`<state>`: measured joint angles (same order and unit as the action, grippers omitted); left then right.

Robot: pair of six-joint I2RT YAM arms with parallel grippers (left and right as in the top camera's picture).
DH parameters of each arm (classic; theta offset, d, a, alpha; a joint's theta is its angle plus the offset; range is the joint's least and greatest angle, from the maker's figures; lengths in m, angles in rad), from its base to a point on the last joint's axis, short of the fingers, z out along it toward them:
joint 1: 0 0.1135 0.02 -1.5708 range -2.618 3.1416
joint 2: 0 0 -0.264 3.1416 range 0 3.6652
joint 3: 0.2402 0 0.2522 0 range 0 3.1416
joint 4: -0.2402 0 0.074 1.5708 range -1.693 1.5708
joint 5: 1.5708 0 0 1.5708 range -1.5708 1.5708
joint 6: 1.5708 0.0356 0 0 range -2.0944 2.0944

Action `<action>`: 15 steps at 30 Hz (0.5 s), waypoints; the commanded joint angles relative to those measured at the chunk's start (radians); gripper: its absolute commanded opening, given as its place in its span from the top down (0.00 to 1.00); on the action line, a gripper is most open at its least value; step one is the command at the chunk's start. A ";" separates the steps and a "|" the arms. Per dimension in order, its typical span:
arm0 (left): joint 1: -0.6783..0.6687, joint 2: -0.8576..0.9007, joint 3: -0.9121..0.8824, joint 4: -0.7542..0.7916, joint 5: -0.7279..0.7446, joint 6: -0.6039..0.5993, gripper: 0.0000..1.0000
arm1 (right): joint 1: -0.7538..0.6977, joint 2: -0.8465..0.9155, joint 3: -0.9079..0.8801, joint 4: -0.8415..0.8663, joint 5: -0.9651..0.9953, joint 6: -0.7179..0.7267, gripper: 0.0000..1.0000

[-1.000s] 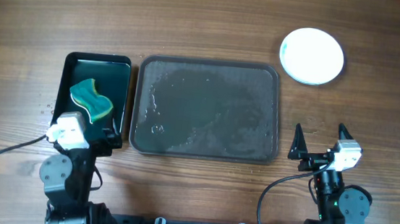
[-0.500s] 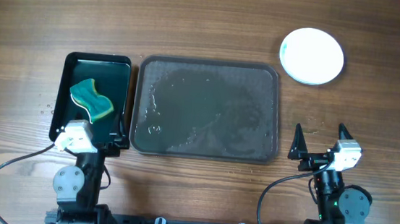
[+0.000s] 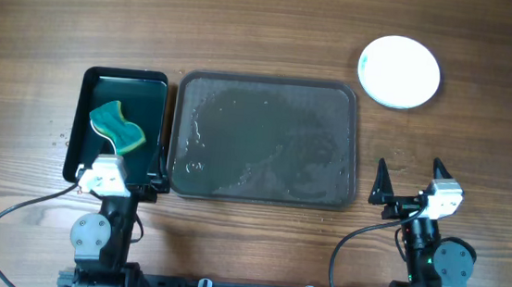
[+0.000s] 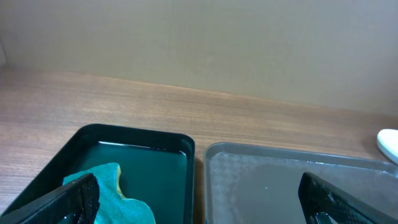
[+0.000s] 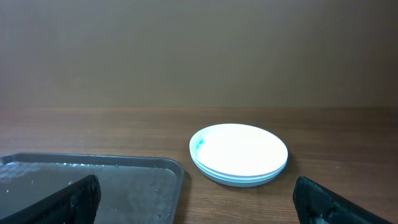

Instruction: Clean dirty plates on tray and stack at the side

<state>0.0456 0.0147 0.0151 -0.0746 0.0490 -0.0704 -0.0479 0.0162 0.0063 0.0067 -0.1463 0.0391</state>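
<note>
Leaving the tray (image 3: pixel 266 140) bare mid-bench, the plates (image 3: pixel 399 71) were stacked by the far right corner; left claw (image 3: pixel 115 183) and right claw (image 3: pixel 410 171) were parked at the near edge, jaws spread and empty, the work judged done

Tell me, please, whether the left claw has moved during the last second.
Yes. The left claw has shifted slightly right, judged against the black tray.

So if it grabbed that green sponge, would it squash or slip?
Probably squashes: the sponge has a wavy, soft-looking foam shape. The black tray it lies in seems to hold liquid, so it may be soaked, heavier and drippy. It lies flat, so rolling seems unlikely.
</note>
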 commanded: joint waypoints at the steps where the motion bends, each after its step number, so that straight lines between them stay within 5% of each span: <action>1: -0.006 -0.012 -0.010 -0.003 -0.014 0.091 0.00 | -0.006 -0.007 -0.001 0.003 0.000 -0.013 0.00; 15: -0.018 -0.012 -0.010 -0.001 -0.017 0.078 0.00 | -0.006 -0.007 -0.001 0.003 0.000 -0.012 0.00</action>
<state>0.0334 0.0147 0.0151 -0.0746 0.0490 -0.0109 -0.0479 0.0162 0.0063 0.0067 -0.1463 0.0391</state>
